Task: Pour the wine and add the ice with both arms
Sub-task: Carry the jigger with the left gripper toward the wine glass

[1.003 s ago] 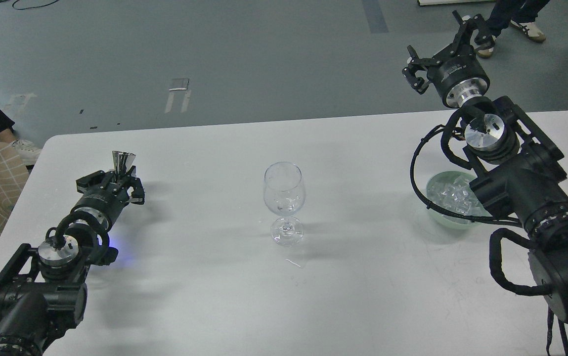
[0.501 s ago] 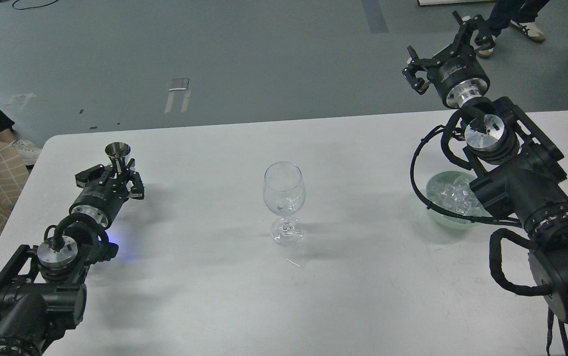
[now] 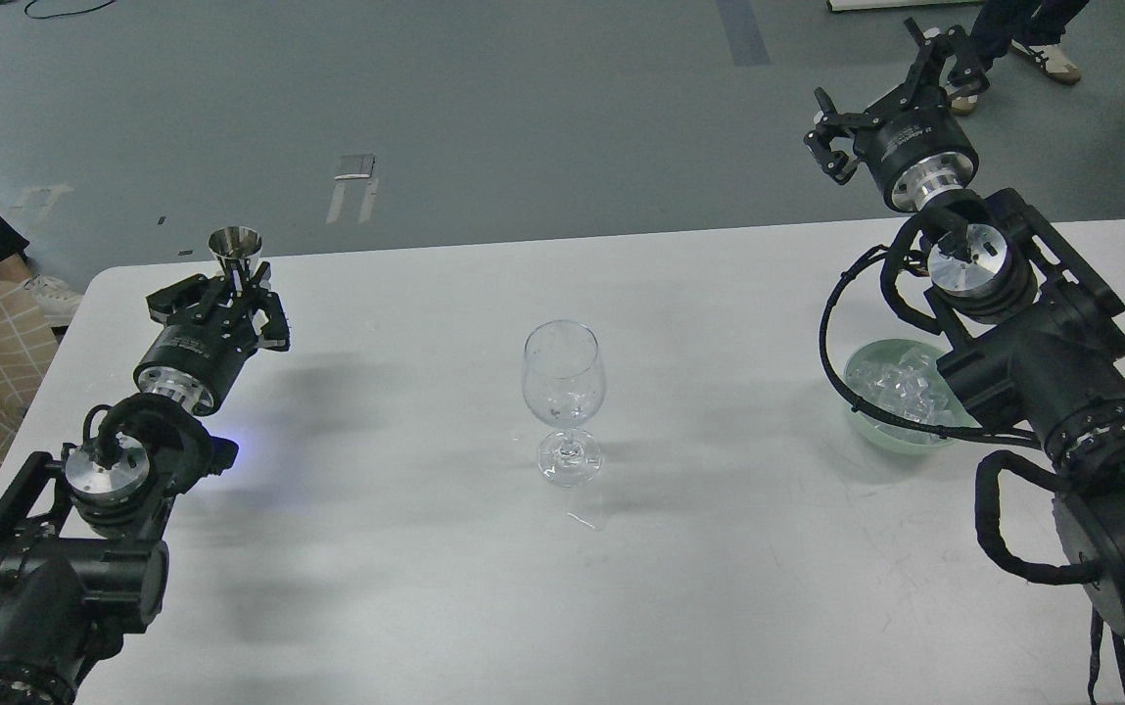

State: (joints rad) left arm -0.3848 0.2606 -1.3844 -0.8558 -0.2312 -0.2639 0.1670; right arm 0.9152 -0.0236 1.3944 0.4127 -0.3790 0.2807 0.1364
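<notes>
Steel jigger, pinched by left gripper, has been raised upright off the table, wine glass not yet reached; right gripper is held spread, idle.

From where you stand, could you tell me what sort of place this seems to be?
Probably an indoor robotics lab or test room: a plain white table on bare grey floor, loose cables in the far corner, and onlookers' shoes nearby.

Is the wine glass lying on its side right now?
No, the wine glass stands upright on its foot in the middle of the table.
</notes>
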